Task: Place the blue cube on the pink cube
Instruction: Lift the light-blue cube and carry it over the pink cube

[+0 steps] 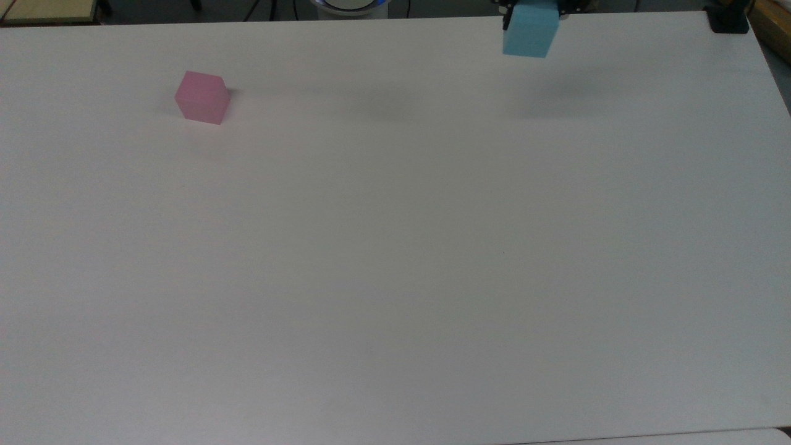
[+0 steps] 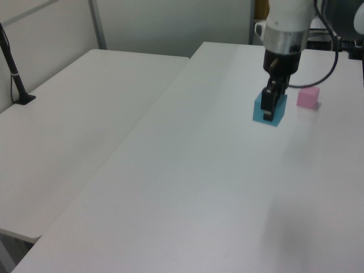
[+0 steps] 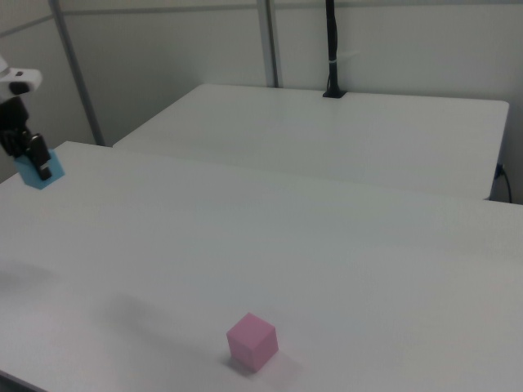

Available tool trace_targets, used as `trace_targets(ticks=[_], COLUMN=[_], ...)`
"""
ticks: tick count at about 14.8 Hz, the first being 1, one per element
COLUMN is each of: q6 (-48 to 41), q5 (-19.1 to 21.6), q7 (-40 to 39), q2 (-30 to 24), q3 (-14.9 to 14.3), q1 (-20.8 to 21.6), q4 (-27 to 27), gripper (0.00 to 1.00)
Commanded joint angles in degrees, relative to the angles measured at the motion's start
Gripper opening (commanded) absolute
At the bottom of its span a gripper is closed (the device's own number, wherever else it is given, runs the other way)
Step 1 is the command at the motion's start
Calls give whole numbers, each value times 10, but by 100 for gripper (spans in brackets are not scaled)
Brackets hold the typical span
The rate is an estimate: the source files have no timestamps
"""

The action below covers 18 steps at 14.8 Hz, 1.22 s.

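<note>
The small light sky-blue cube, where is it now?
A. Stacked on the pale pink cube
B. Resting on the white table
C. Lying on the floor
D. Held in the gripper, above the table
D: the gripper clasps the small light sky-blue cube clear above the white table, far from the pale pink cube.

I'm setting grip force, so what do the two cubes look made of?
Blue cube, held in the gripper: likely foam or soft plastic; matte, no glare.
Pink cube: seemingly the same material; dull, plain faces, slightly soft edges.
</note>
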Motion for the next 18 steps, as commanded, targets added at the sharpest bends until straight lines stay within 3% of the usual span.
trace_targets(ticks=[1, 6, 12, 16, 18], q6=[-26, -57, -72, -70, -68], q5=[17, 19, 17, 10, 3], q7=[-88, -236, -382, -420, -430], q2=[-22, -51, -66, -68, -69], q3=[-68, -225, -371, -421, -423], q1=[-15, -14, -17, -21, -40], q4=[-4, -4, -6, -17, -25], gripper=[19, 20, 20, 20, 20])
